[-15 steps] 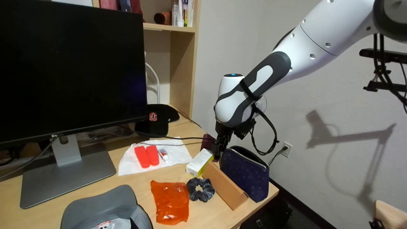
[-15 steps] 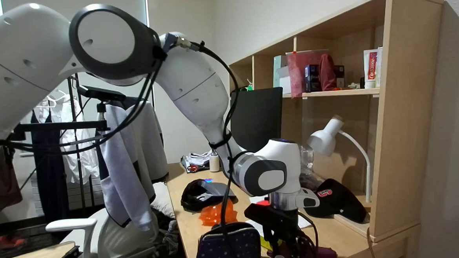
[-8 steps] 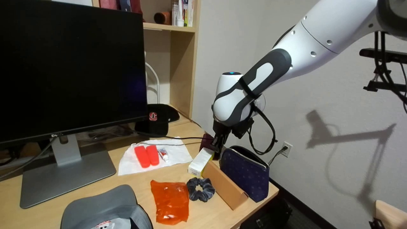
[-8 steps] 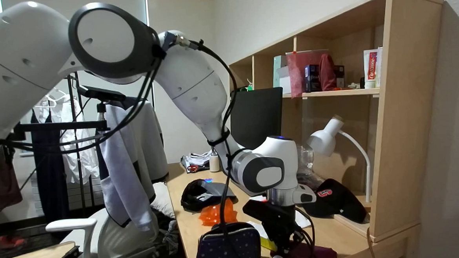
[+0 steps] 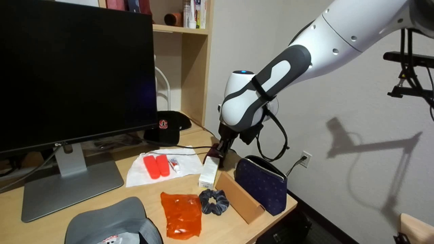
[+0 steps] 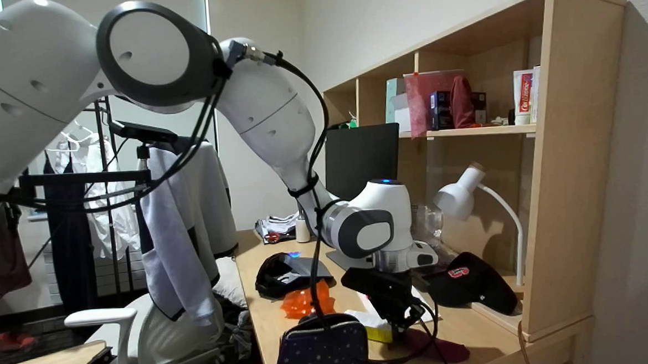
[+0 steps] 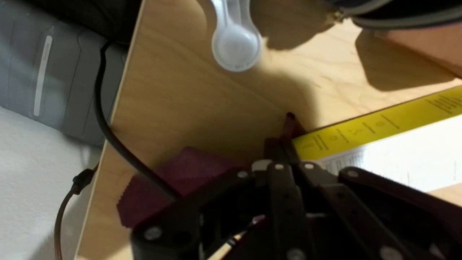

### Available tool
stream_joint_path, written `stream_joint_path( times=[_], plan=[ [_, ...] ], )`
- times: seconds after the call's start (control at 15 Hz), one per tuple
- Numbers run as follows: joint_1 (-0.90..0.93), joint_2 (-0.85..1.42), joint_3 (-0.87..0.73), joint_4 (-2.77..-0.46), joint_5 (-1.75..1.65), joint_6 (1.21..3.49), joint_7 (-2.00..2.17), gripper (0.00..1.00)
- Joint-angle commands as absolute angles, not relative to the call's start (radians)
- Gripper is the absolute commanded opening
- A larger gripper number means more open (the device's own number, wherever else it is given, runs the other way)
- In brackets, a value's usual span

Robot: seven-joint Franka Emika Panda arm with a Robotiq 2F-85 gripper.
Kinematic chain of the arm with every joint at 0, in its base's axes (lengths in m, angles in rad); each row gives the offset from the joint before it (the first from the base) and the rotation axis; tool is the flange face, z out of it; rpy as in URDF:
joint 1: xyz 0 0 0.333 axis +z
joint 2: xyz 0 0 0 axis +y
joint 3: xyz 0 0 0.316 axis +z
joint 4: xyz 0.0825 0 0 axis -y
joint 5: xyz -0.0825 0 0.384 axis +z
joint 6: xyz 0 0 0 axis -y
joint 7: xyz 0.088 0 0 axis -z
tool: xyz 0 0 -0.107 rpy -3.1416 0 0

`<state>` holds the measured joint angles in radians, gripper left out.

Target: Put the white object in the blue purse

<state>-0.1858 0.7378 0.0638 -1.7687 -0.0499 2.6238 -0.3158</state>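
The end effector [image 7: 280, 143] is being held with fingers together near the blue purse [image 5: 261, 184], which is being supported by the table [image 5: 223, 231]; “Cortizone” is being displayed on a tube [image 6: 522, 96].

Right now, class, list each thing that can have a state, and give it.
Navy-blue purse: upright, mouth open.
Gripper: closed; any hold unclear.
White-and-yellow box: lying down.
Whitish plastic piece: outside the purse.
Dell monitor: screen dark.
Gray scrunchie: lying flat.
Wall outlet: plug inserted.
Arm's indicator light: lit blue.
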Motion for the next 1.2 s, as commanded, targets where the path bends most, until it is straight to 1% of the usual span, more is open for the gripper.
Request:
stream_joint_path(
  times=[0.0, 0.73, 1.13],
  plan=[
    [-0.177, 0.659, 0.064, -1.831, -0.05, 2.68, -0.324, 0.0],
    [-0.17, 0.5, 0.072, -1.934, -0.046, 2.767, -0.324, 0.0],
    [-0.135, 0.327, 0.036, -2.124, -0.077, 2.851, -0.301, 0.0]
  ],
)
